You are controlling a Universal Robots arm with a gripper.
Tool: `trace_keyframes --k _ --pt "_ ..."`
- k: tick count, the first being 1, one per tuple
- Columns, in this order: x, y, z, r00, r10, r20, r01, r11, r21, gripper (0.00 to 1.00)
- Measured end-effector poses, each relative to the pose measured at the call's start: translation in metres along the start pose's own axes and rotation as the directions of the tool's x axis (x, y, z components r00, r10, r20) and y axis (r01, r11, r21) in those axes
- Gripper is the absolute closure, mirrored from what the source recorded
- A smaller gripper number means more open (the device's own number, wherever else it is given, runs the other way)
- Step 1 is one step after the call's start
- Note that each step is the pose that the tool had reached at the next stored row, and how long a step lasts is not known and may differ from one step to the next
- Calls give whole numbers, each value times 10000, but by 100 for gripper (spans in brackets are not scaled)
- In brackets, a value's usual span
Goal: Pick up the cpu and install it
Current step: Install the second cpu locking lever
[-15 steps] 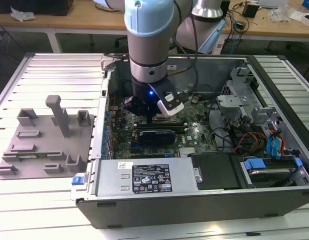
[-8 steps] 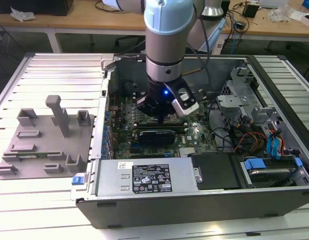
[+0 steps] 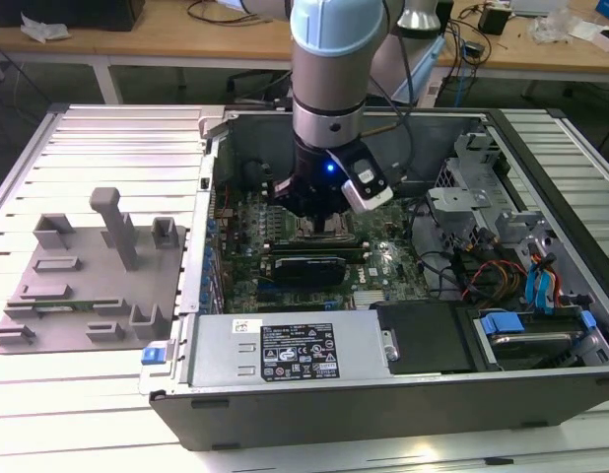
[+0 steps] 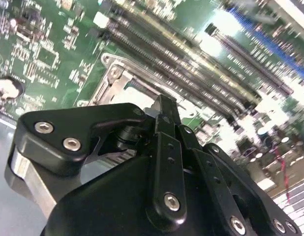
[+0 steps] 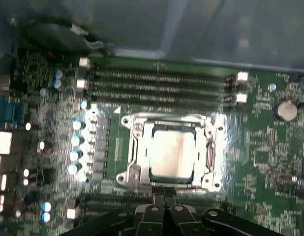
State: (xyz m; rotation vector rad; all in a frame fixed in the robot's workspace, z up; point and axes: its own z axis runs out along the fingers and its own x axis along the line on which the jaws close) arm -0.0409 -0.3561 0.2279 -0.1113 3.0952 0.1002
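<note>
The cpu (image 5: 171, 151), a pale silver square, lies flat inside the metal-framed socket (image 5: 134, 147) on the green motherboard (image 5: 260, 147). My gripper (image 5: 165, 192) hangs low over the board at the socket's edge, beside the cpu and not holding it. Its dark fingers are pressed together with nothing between them. In the second wrist view the gripper (image 4: 162, 105) points down at the socket frame (image 4: 112, 78). In the exterior view the arm reaches into the open computer case, with the gripper (image 3: 319, 219) just above the middle of the board.
Memory slots (image 5: 162, 83) run along one side of the socket and a row of capacitors (image 5: 76, 140) along another. A grey power supply (image 3: 290, 350) sits at the case's front, drive bays and cables (image 3: 511, 276) at the exterior view's right, and a grey fixture tray (image 3: 88, 271) at its left.
</note>
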Motion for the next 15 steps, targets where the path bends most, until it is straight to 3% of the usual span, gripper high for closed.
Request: trace_keyframes --k 1,4,10,15 --pt "-4 59 4 10000 1 1 -1 10000 -1 89" --pt "-55 151 12 10000 1 -4 -1 10000 0 89" --pt "-100 180 -160 10000 -1 -25 1 9999 106 89" --pt "-99 181 -161 10000 0 -26 0 9999 108 89"
